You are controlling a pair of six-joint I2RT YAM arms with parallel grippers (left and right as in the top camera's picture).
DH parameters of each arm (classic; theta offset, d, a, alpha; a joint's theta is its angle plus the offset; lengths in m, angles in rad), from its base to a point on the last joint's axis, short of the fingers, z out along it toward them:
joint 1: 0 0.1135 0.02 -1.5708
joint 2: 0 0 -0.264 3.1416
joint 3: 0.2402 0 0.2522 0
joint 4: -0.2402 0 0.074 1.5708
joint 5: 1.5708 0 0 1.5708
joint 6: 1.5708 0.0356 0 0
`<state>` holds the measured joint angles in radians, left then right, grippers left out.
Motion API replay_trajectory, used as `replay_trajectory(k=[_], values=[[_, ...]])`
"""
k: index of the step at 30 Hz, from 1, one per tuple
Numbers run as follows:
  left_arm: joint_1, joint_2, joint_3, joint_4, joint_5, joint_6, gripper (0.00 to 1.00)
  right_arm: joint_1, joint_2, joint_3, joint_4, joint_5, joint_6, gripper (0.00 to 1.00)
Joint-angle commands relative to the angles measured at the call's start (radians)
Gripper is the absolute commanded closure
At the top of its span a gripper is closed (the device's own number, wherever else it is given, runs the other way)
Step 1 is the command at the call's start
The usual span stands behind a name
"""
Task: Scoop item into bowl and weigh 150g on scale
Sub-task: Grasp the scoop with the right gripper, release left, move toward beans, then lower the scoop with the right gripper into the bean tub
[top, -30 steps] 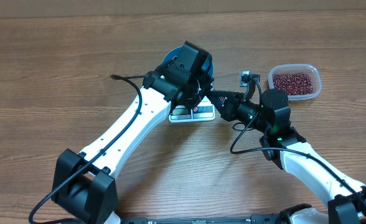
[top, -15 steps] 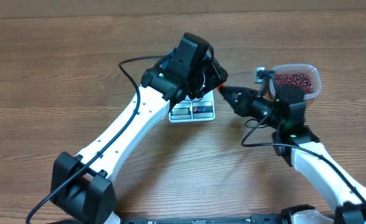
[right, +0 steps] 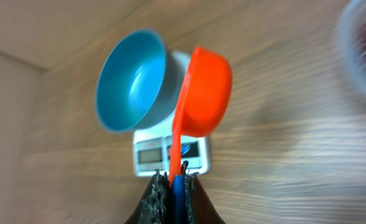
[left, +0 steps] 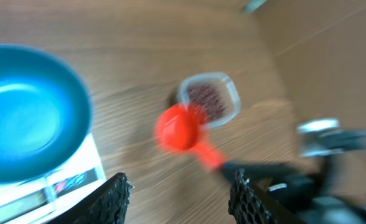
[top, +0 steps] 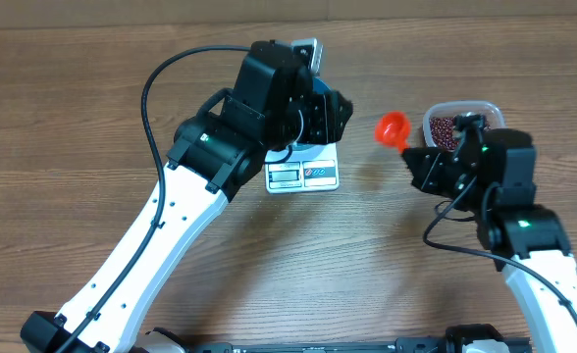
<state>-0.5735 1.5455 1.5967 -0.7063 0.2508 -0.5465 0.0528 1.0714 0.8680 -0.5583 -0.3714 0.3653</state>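
Loose and apt to roll, the tiny dark red-brown beans lie in the clear plastic tub, best lifted with the stiff orange plastic scoop, its handle clamped in the right hand, while the left hand gapes empty near the round blue bowl on the flat white scale.

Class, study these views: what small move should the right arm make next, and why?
Probably move the red scoop, held in the right tool, to the clear tub and dip it into the beans: it looks empty, and the blue bowl on the scale holds nothing yet.
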Motion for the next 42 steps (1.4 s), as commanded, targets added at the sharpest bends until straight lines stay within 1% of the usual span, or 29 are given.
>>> replay_trajectory(k=[1, 6, 11, 14, 16, 19, 21, 22, 23, 25, 27, 32, 37, 42], values=[[0.003, 0.003, 0.01, -0.034, -0.085, 0.074, 0.45, -0.004, -0.03, 0.095, -0.053, 0.124, -0.146, 0.96], [0.003, 0.003, 0.009, -0.064, -0.113, 0.079, 0.45, -0.004, -0.055, 0.109, -0.083, 0.122, -0.165, 0.97], [0.003, 0.003, 0.009, -0.092, -0.152, 0.08, 0.46, -0.004, -0.056, 0.109, -0.086, 0.024, -0.165, 0.96], [0.003, 0.003, 0.009, -0.111, -0.157, 0.08, 0.47, -0.004, -0.056, 0.109, -0.098, 0.03, -0.175, 0.96], [-0.002, 0.003, 0.008, -0.124, -0.157, 0.105, 0.47, -0.004, -0.056, 0.109, -0.101, 0.076, -0.177, 0.96], [-0.013, 0.003, 0.008, -0.134, -0.159, 0.153, 0.46, -0.004, -0.053, 0.113, -0.127, 0.248, -0.177, 0.96], [-0.021, 0.003, 0.008, -0.136, -0.174, 0.166, 0.46, -0.004, -0.037, 0.139, -0.165, 0.327, -0.179, 0.96], [-0.026, 0.003, 0.008, -0.139, -0.19, 0.166, 0.5, -0.004, -0.027, 0.159, -0.185, 0.349, -0.189, 0.96], [-0.032, 0.003, 0.008, -0.144, -0.211, 0.166, 0.58, -0.004, -0.013, 0.18, -0.201, 0.365, -0.2, 0.96], [-0.045, 0.004, 0.008, -0.162, -0.257, 0.165, 0.83, -0.004, 0.016, 0.225, -0.223, 0.396, -0.218, 0.96], [-0.063, 0.008, 0.001, -0.181, -0.291, 0.163, 0.96, -0.004, 0.052, 0.268, -0.238, 0.443, -0.238, 0.96], [-0.11, 0.043, -0.044, -0.206, -0.357, 0.146, 0.96, -0.011, 0.172, 0.356, -0.286, 0.54, -0.266, 0.96], [-0.134, 0.113, -0.08, -0.217, -0.365, 0.151, 0.96, -0.062, 0.283, 0.402, -0.317, 0.543, -0.266, 0.96], [-0.134, 0.203, -0.089, -0.254, -0.407, 0.156, 0.96, -0.115, 0.329, 0.404, -0.311, 0.543, -0.266, 0.96]])
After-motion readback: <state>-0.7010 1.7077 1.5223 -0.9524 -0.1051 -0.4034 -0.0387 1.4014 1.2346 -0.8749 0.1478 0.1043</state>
